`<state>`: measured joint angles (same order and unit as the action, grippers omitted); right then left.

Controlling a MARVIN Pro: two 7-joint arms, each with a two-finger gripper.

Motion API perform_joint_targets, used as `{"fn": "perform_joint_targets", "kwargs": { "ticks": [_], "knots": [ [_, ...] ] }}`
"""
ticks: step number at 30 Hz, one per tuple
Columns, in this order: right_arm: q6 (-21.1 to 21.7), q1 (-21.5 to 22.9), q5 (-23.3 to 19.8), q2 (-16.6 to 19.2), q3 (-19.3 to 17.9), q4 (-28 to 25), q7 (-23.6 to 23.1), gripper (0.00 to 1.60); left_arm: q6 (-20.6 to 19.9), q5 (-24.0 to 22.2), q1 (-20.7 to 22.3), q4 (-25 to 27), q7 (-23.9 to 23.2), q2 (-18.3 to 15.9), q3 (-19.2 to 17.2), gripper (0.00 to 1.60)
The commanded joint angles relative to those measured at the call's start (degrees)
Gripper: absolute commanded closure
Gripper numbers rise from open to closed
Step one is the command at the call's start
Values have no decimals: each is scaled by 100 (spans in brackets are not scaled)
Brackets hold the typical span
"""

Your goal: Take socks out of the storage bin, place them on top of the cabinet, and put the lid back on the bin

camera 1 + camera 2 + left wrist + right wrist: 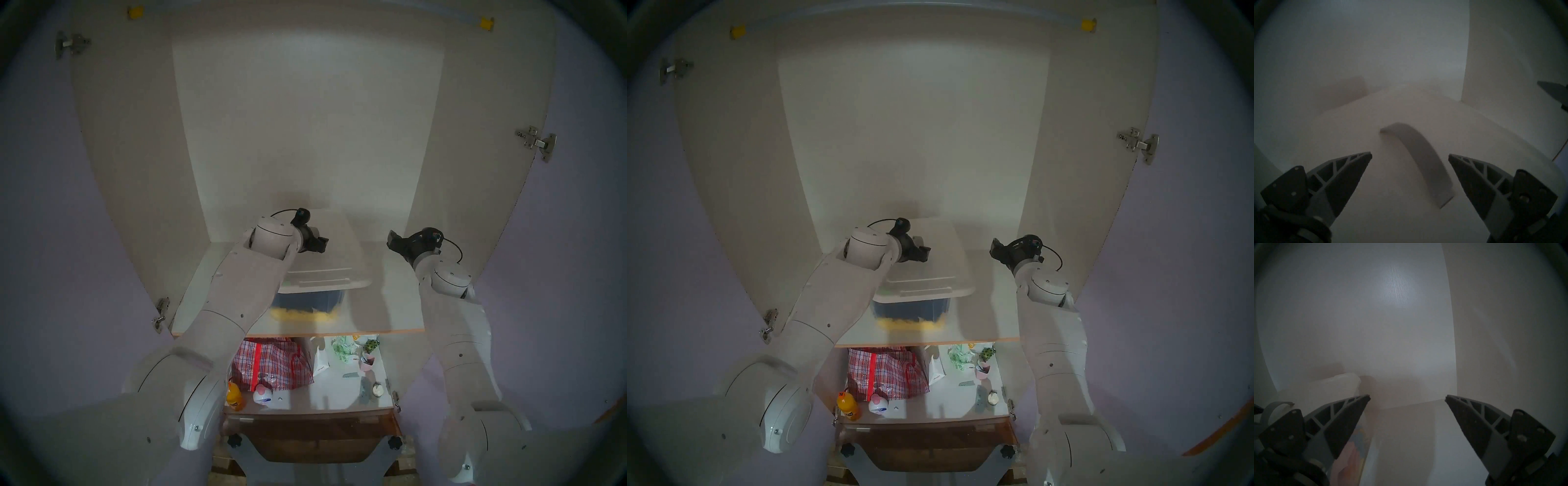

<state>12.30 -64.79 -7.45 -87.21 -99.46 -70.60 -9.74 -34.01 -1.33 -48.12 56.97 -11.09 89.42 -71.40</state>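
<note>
Inside the open cabinet: storage bin on the shelf board, long axis running front to back, short end toward the tan front edge, dark blue and yellow cloth showing through the wall. Lid on top, lying loose, slightly askew, same long axis; grey handle an arched strap across its middle.

Left gripper above the lid, tilted down toward the handle, jaws spread wide, holding nothing, touching nothing.

Right gripper beside the bin on its right, level, well clear of it, jaws wide apart, empty.

Socks not visible.
</note>
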Motion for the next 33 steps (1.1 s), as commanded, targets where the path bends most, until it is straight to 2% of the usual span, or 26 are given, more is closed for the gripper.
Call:
{"fn": "perform_joint_targets", "kwargs": {
  "ticks": [1, 10, 11, 12, 13, 23, 24, 26, 28, 31, 33],
  "knots": [
    [-77, 146, -12, -12, 15, -137, -14, 0, 333, -100, 408, 20, -28, 263, -53, 0],
    [-95, 144, -13, -14, 14, -141, -15, 0, 524, -46, 644, -584, 44, 357, 35, 2],
    [-97, 144, -13, -15, 14, -141, -15, 0, 556, -49, 666, -665, -1, 348, 52, 85],
    [-97, 143, -13, -15, 14, -141, -15, 0, 604, -46, 674, -726, 39, 358, 54, 96],
    [-98, 143, -13, -15, 14, -141, -15, 0, 593, -37, 705, -785, -33, 324, 91, 160],
    [-97, 143, -13, -15, 14, -141, -15, 0, 597, -17, 764, -847, -78, 143, 141, 160],
    [-97, 143, -13, -15, 14, -141, -15, 0, 593, -29, 765, -844, -87, 135, 131, 157],
    [-98, 143, -13, -15, 14, -141, -15, 0, 574, -44, 768, -860, -98, 127, 118, 141],
    [-99, 143, -13, -15, 14, -141, -15, 0, 718, -318, 700, -934, -271, 150, -114, 127],
    [-105, 143, -13, -16, 13, -141, -16, 0, 1009, -259, 698, -1175, -312, 113, -116, 131],
    [-104, 143, -13, -16, 13, -141, -16, 0, 1213, -260, 745, -1354, -482, 28, -94, 124]
  ]
}}
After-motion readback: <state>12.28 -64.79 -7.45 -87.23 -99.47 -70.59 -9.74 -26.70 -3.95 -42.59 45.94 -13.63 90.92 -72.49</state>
